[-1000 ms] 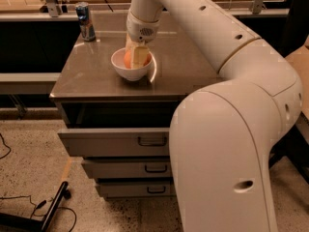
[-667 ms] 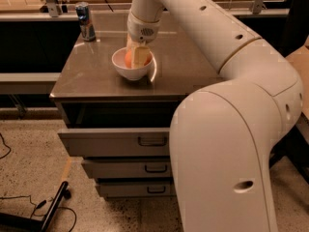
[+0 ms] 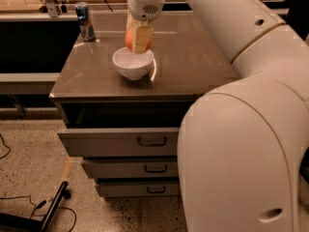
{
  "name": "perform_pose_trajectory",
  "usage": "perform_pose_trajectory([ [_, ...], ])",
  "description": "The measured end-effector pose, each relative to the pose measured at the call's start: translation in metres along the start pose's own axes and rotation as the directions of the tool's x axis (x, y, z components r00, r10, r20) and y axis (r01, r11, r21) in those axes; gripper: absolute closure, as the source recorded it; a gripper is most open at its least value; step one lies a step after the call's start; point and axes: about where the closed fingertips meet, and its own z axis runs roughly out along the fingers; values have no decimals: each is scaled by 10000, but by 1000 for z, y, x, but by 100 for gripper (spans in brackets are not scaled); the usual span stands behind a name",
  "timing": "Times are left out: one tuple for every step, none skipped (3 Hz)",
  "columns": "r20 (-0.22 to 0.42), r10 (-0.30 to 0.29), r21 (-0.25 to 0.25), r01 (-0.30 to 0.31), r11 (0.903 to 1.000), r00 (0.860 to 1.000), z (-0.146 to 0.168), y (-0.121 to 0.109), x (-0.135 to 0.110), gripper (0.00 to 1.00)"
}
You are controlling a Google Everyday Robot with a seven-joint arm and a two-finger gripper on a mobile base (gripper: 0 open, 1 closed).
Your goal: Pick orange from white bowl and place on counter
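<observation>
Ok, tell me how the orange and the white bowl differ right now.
The orange is orange-coloured; the white bowl is plain white. The orange is the smaller of the two; the white bowl is wider. The orange hangs in the gripper, over the white bowl, with a finger across its front; the white bowl stands upright on the counter and looks empty. Both are round.

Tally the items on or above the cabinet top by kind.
Orange: 1, held in the pincer above the bowl
Bowl: 1, white
Can: 1
Total: 3
</observation>
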Motion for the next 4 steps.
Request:
perform_pose_trajectory([
  [3,277,414,-277,9988,9996,-27,1,12,100],
  [277,1077,748,-1095,9912,9938,-38,14,49,100],
  [698,2181,1103,-2248,9681,9734,-70,54,76,100],
  [688,2690,799,-2741,9584,9607,-77,101,91,100],
])
